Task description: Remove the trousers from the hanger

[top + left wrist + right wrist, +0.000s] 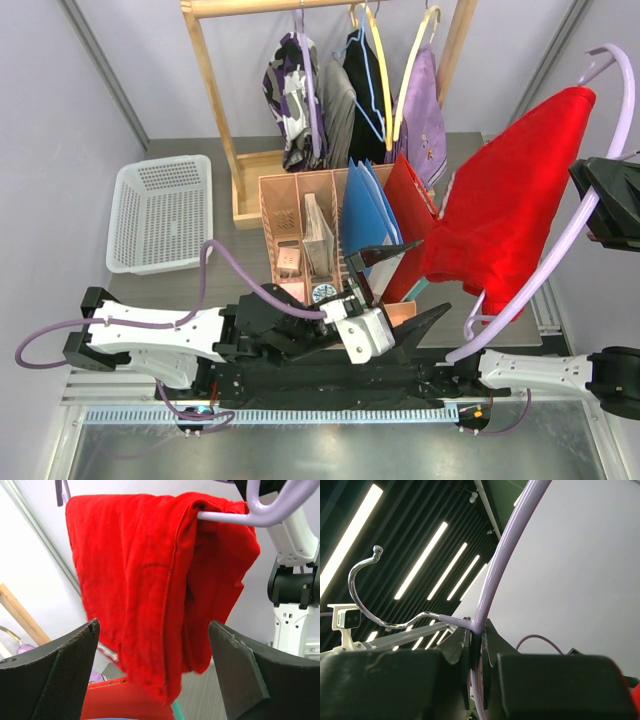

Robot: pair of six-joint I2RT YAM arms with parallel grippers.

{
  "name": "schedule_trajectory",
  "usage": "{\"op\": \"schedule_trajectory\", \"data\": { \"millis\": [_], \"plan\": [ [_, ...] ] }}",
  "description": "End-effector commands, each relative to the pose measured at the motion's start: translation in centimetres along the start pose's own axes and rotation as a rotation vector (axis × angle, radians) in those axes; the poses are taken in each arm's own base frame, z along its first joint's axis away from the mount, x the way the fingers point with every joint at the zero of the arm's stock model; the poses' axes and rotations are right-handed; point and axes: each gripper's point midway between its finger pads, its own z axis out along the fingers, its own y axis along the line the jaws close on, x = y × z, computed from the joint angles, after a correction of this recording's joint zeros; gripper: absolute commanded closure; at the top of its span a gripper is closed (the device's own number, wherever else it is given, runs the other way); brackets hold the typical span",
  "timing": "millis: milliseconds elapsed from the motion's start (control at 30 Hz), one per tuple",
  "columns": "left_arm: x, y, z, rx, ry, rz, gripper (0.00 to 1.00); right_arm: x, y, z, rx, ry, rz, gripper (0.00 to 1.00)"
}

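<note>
Our left gripper (pixel 398 292) stands wide open and empty, aimed at the trousers (pixel 510 210) just ahead, ready, we judge, to pull them off. They hang draped over the hanger (pixel 501 555), held aloft for that reach by our right gripper (pixel 476 642), which is clenched on its neck.

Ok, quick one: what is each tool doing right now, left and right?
Left tool: open, empty, facing the trousers.
Right tool: closed on the hanger.
</note>
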Motion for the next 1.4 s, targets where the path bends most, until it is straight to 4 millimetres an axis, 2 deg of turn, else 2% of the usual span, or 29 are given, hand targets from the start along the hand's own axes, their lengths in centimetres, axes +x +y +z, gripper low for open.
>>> {"op": "schedule_trajectory", "data": {
  "millis": [0,400,500,533,633,733,767,800,1167,1233,1267,1300,1367],
  "plan": [
    [-3.5,1.2,0.7,-0.023,-0.132,-0.116,0.13,-1.7,5.4,0.0,-0.210,-0.049,0.040,0.99],
    [-3.7,1.5,3.1,-0.049,-0.149,-0.141,0.28,-1.2,5.4,0.3,-0.219,-0.033,0.065,0.99],
    [-3.7,1.2,3.6,-0.044,-0.155,-0.150,0.28,-1.3,5.4,0.1,-0.220,-0.035,0.065,0.99],
    [-3.7,1.0,3.7,-0.033,-0.161,-0.152,0.23,-1.2,5.3,0.3,-0.217,-0.034,0.066,0.99],
    [-3.9,0.9,3.7,-0.029,-0.172,-0.176,0.19,-1.4,5.3,0.1,-0.218,-0.038,0.066,0.99],
    [-4.4,0.9,3.7,-0.021,-0.187,-0.176,0.20,-1.2,5.1,0.2,-0.212,-0.036,0.067,0.99],
    [-4.3,1.3,3.9,-0.046,-0.181,-0.178,0.24,-1.2,5.3,0.1,-0.221,-0.032,0.071,0.99],
    [-4.2,1.7,4.0,-0.062,-0.175,-0.175,0.33,-1.1,5.2,0.2,-0.219,-0.027,0.071,0.99],
    [-3.3,3.1,5.6,-0.095,-0.147,-0.163,0.62,-0.6,5.1,0.0,-0.233,-0.009,0.097,0.99],
    [-2.9,2.9,6.1,-0.088,-0.136,-0.159,0.71,-0.5,5.2,-0.1,-0.235,-0.004,0.102,0.99],
    [-3.3,3.2,6.3,-0.093,-0.144,-0.162,0.86,-0.7,5.3,-0.3,-0.238,-0.005,0.107,0.99],
    [-3.4,3.2,6.5,-0.093,-0.144,-0.163,0.91,-0.8,5.3,-0.4,-0.238,-0.008,0.114,0.99],
    [-3.8,3.2,6.9,-0.095,-0.157,-0.170,0.96,-0.8,5.5,-0.8,-0.233,0.001,0.135,0.99]
  ]
}}
